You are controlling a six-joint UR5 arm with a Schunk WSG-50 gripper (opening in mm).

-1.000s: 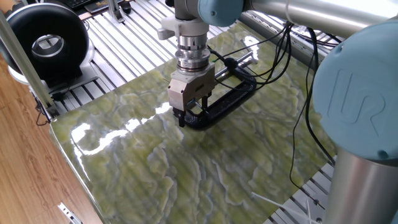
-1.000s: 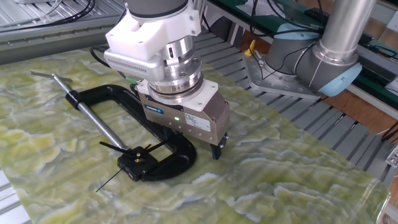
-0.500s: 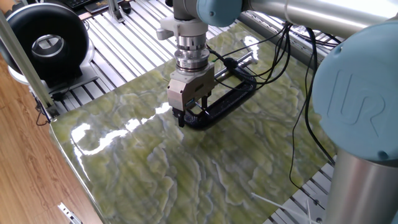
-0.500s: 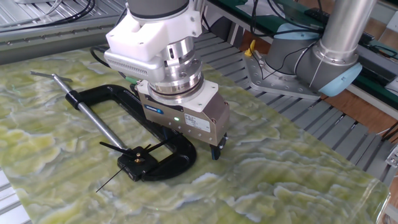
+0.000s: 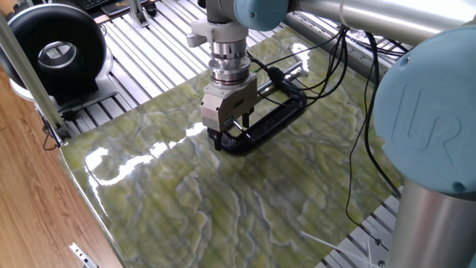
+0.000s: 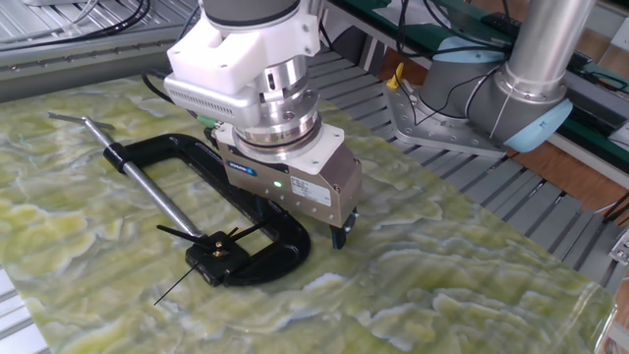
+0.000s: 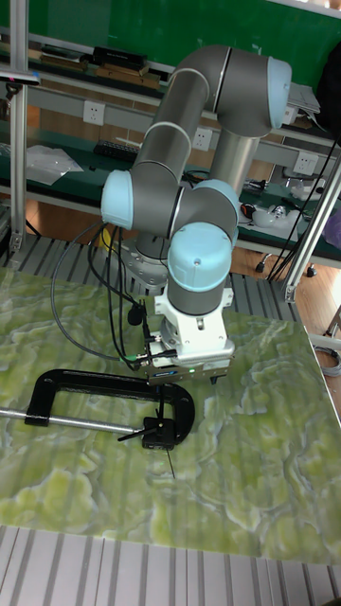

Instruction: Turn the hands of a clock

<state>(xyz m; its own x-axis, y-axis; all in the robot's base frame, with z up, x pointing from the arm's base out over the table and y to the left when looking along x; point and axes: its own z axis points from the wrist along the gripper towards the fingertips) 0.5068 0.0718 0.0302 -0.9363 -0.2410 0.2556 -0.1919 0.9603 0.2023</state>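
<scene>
The clock is a small black block (image 6: 214,252) held in the jaw of a black C-clamp (image 6: 187,157) that lies flat on the green marbled board. Its thin dark hands (image 6: 178,232) spread out from a brass centre, and one points toward the board's front edge. In the tall fixed view the hands (image 7: 133,436) sit at the clamp's right end. My gripper (image 6: 295,221) hangs low over the clamp's curved end, just right of the hands. It is open, with one finger (image 6: 340,234) in view and the other hidden. The same gripper (image 5: 227,138) shows nothing between its fingers.
The clamp's long silver screw (image 6: 152,192) runs to a thin cross-pin (image 6: 81,122) at the far left. A round black ring device (image 5: 56,50) stands off the board. Black cables (image 5: 349,67) trail over the board's far side. A second arm's base (image 6: 511,98) sits behind.
My gripper has barely moved. The clamp and the hands have not moved.
</scene>
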